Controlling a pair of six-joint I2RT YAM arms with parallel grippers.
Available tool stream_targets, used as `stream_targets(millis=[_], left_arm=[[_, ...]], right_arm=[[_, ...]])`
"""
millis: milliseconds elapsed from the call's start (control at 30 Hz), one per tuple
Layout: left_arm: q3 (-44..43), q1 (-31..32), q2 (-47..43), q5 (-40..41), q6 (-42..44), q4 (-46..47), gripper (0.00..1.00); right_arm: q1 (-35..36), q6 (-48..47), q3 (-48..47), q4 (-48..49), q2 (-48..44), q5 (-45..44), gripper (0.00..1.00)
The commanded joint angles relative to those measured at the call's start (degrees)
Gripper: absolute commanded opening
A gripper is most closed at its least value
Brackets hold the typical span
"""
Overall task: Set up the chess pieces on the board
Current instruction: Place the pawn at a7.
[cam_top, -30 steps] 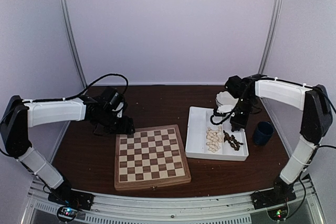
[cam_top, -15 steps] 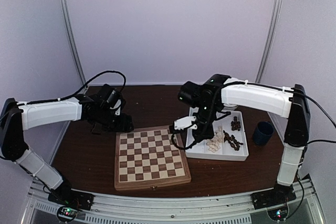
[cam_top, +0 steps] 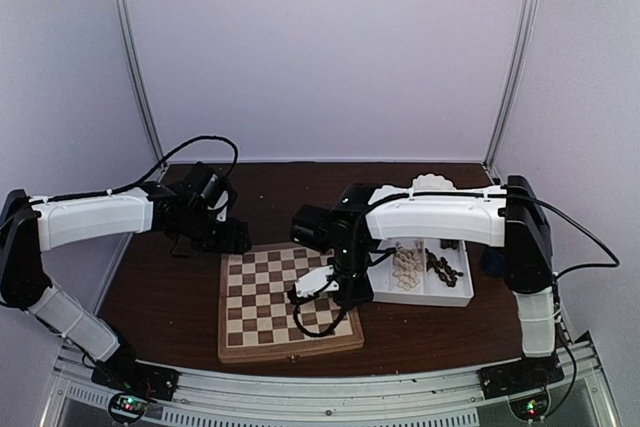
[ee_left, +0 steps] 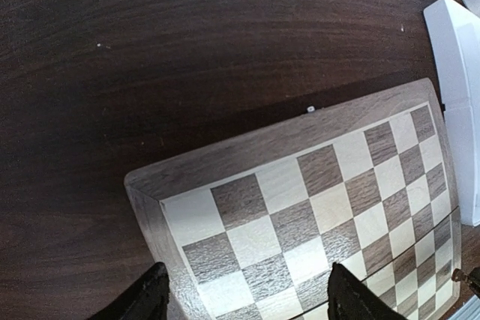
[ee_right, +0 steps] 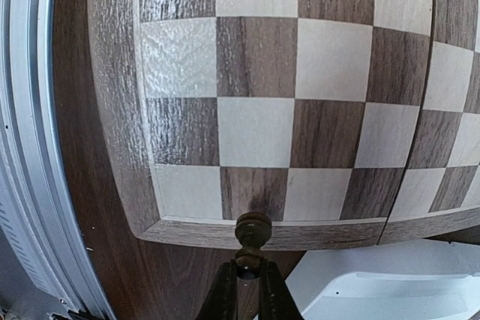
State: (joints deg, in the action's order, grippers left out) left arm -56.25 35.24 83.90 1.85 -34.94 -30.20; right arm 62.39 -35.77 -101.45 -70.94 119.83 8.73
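Observation:
The board (cam_top: pixel 285 319) lies on the dark table, all its squares bare. My right gripper (ee_right: pixel 250 279) is shut on a dark brown chess piece (ee_right: pixel 253 231), holding it by one end above the board's (ee_right: pixel 300 110) frame at a corner. In the top view this gripper (cam_top: pixel 340 292) hangs over the board's right side. My left gripper (ee_left: pixel 251 306) is open and empty over the board's (ee_left: pixel 315 200) far left corner; in the top view it (cam_top: pixel 228 239) sits at that corner. Cream pieces (cam_top: pixel 405 265) and dark pieces (cam_top: pixel 443 267) lie in the white tray (cam_top: pixel 455 297).
The white divided tray (ee_right: pixel 375 290) sits just right of the board, its edge also showing in the left wrist view (ee_left: pixel 457 73). A white scalloped dish (cam_top: pixel 430 184) stands behind it. A metal rail (cam_top: pixel 330 387) runs along the near table edge.
My right arm swung left from the tray to above the board's right side, carrying the dark piece. My left gripper has barely moved.

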Motion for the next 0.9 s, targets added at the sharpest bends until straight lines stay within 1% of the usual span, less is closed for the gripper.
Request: stream_targets(millis=[0,300,667,733,867], left_arm=[[1.1,-0.2,-0.8,0.8,0.9,0.8,0.72],[1.5,-0.2,-0.3,0.5,1.2,1.1,0.72],[2.4,-0.2,-1.1,0.7,0.9,1.1,0.72],[2.4,-0.2,-1.0,0.5,0.8,1.3,0.72],[2.4,-0.2,-0.8,0.1,0.4,1.3,0.72]], right_arm=[[0.3,0.5,-2.7,-0.7,1.3,-0.5,0.03],[0.7,0.7,-5.4,-2.0,4.1,-0.5,0.04],[1.7,0.2,-3.9,-2.7,3.3,-1.2,0.04],[1.8,0.2,-3.7,-2.6,3.5,-1.5,0.07],[2.0,0.5,-3.6,-2.3,3.8,-1.9,0.15]])
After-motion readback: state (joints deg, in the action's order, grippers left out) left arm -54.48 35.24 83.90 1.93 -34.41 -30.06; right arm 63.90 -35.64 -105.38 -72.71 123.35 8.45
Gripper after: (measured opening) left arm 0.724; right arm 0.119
